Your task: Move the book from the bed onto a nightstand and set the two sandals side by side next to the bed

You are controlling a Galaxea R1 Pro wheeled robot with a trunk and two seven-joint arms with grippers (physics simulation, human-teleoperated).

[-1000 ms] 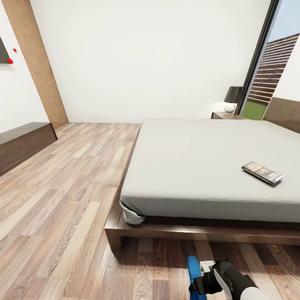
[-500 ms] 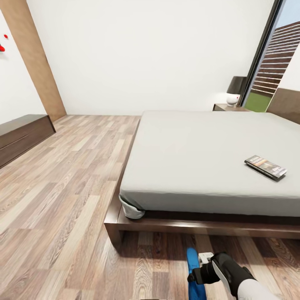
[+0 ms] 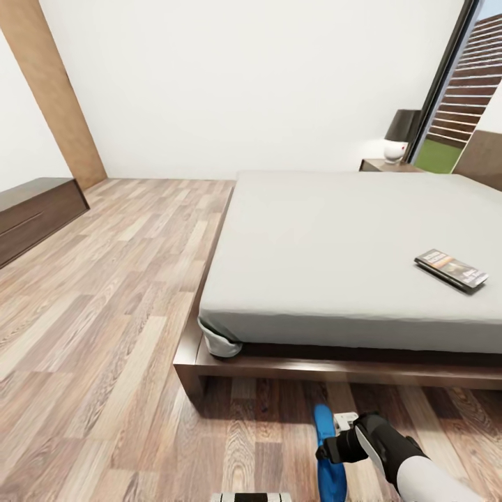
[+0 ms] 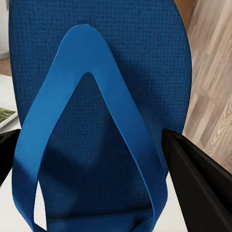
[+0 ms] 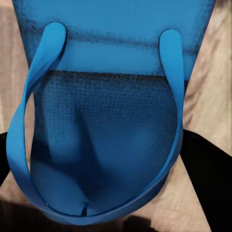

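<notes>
Two blue sandals are in the grippers at this moment, one per arm. Over the last second the head view has tilted and swung slightly: the bed [image 3: 335, 237] sits higher in the frame, the red marks on the wall beyond the long cabinet [image 3: 31, 213] have left the picture, and more floor in front of the bed's foot shows; this reads as camera motion, not movement of the furniture. The right gripper [image 3: 333, 450] holds much the same pose, low over the wood floor just in front of the bed frame. Its jaws are closed on a sandal [image 3: 328, 457], which hangs nose-down near the frame; in the right wrist view the same sandal [image 5: 104, 145] sits between the dark fingers. In the left wrist view the left gripper [image 4: 96, 193] clamps the other sandal [image 4: 96, 96], strap facing the camera. The straps appear blue here, soles textured. Judgement: the robot is lining up to set both sandals beside the bed. The book [image 3: 451, 270] lies untouched on the mattress, far from the nightstand [image 3: 387, 165] at the headboard end.
</notes>
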